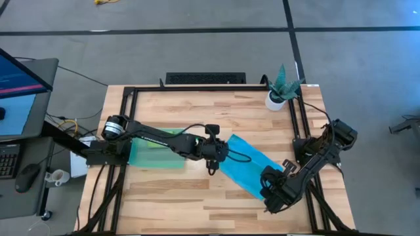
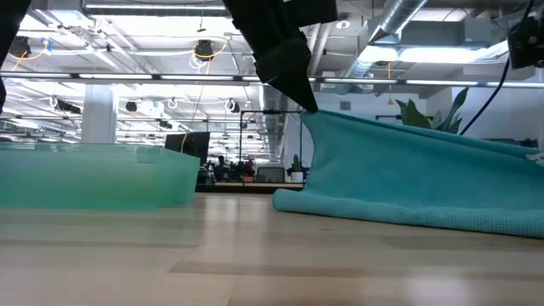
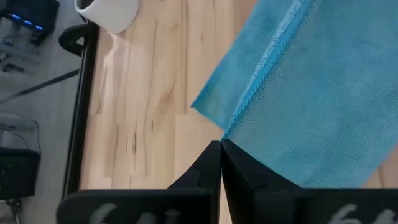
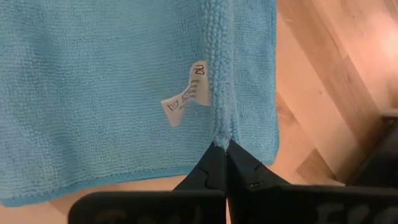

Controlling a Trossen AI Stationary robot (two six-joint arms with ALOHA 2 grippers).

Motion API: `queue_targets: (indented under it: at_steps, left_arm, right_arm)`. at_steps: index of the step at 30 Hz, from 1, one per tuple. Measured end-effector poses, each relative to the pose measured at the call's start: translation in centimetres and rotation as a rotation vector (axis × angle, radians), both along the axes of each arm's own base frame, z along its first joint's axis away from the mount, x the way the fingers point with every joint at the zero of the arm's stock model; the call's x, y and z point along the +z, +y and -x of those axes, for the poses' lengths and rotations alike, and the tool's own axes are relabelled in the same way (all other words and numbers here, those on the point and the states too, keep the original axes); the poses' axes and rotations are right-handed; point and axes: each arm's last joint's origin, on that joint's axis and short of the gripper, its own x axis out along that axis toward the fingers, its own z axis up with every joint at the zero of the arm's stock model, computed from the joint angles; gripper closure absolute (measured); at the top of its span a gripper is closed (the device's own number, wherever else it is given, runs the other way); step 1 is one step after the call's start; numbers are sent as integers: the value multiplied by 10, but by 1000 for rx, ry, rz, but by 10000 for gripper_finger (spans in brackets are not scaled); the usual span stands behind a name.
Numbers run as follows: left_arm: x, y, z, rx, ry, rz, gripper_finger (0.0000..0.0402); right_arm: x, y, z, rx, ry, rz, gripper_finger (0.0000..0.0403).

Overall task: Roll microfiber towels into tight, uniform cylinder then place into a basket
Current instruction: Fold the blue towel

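Note:
The sky blue towel (image 1: 246,160) lies slantwise at the table's middle right, partly raised; it also shows in the low view (image 2: 408,170). My left gripper (image 1: 213,164) is shut on its far-left end. My right gripper (image 1: 268,191) is shut on its near-right end. The teal tray (image 1: 141,156) rests flat on the table at the left, under my left arm, and shows in the low view (image 2: 85,174). A small patch of brighter green (image 1: 172,132) shows at the tray's far edge; whether it is the lime green towel I cannot tell. My left gripper pinches the blue towel's hemmed edge (image 3: 231,132) between its two shut fingers, near a corner. It holds that end lifted (image 2: 311,117); the cloth drapes from there, and its lower edge (image 2: 399,217) lies on the table. My right gripper pinches the towel's stitched hem (image 4: 221,138) between its two shut fingers, close to a white label (image 4: 186,94). The fingers lie along the hem. The cloth spreads away beyond the fingertips.
A potted plant in a white pot (image 1: 279,95) stands at the table's far right corner; the pot also shows in the left wrist view (image 3: 106,12). A black frame rail (image 1: 298,124) runs along the table's sides. Bare wood (image 1: 177,196) lies along the near side.

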Motion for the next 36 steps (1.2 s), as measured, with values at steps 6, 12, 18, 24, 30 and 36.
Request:
queue_targets:
  at_steps: [6,12,18,24,30,36]
  left_arm:
    - [-3,-1,-1,-33,18,30,401]
    - [-6,0,-1,-33,32,23,401]
    - [-8,1,0,-22,55,5,371]
    - [-9,2,3,9,78,-27,324]
    - [-13,-2,8,-35,141,120,311]
    - [-20,-11,11,-272,227,345,310]
  right_arm:
    - [0,0,0,-6,9,-11,394]
    - [0,-3,-3,-12,15,-8,394]
    - [0,-10,-9,10,41,-13,395]
    - [0,-17,-16,5,49,-10,395]
    - [0,-22,-20,-31,56,-22,394]
    - [0,-24,-22,-73,53,-34,393]
